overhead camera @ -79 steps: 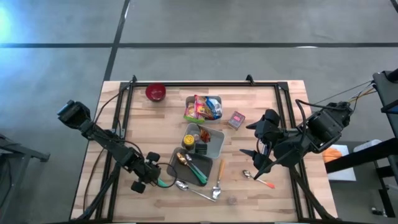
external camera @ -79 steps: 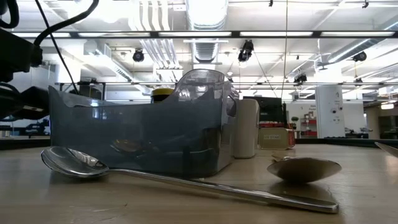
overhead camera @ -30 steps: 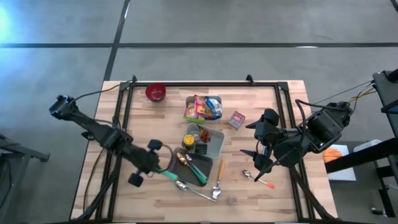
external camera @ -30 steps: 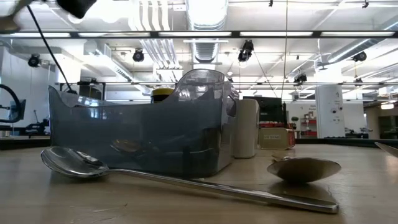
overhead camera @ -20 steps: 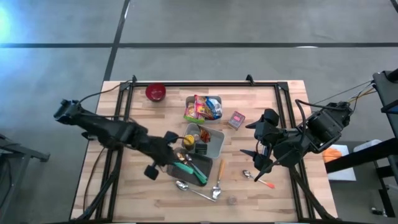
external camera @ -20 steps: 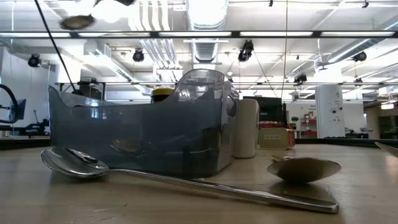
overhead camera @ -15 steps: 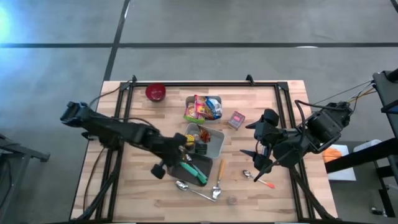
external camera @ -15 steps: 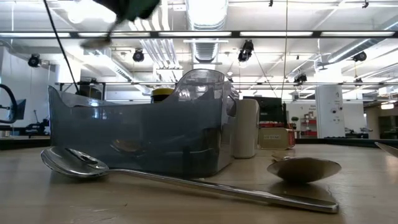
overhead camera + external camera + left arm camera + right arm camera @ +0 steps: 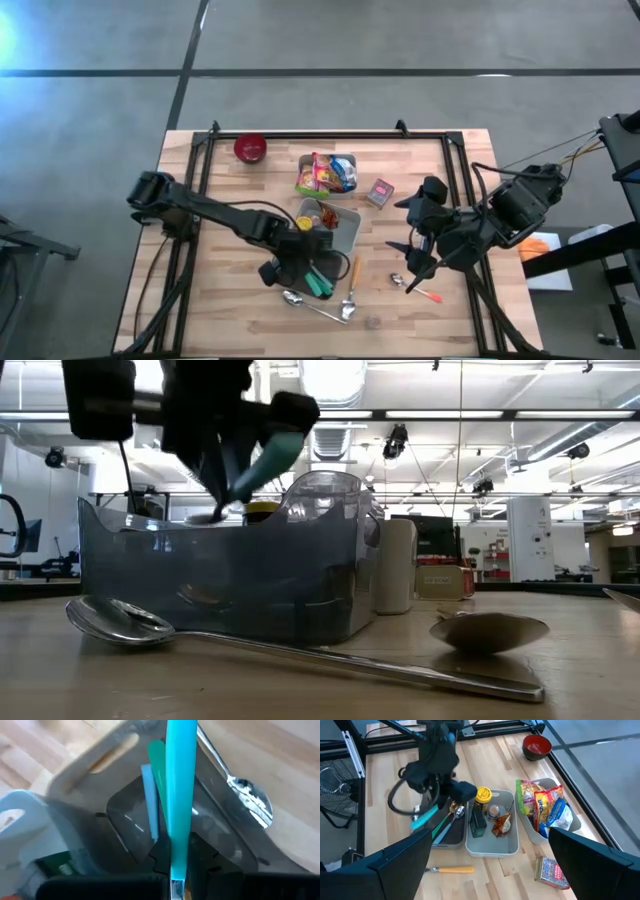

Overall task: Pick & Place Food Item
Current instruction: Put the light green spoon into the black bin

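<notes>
Two arms over one wooden desk [image 9: 240, 310]. Left arm reaches across to the dark tray [image 9: 332, 270] at desk centre. Right arm waits at the desk's right side, right hand [image 9: 412, 262] spread wide, holding nothing.

Left hand [image 9: 297, 262] clamped narrow on a teal-handled spoon [image 9: 426, 815]. Low view: handle [image 9: 262, 460] tilts up and away from the bowl end, which dips toward the tray rim. Left wrist view: long axis runs straight out from the hand, handle tip farthest out over the tray. Right wrist view: the teal end sticks out past the tray's edge.

Grey bin [image 9: 348, 232] with a yellow-lidded jar [image 9: 483, 795] sits just beside the tray. Snack bin [image 9: 327, 172] behind it. Red bowl [image 9: 250, 148] at the far left corner. Loose metal spoons [image 9: 312, 306] lie on the near desk.
</notes>
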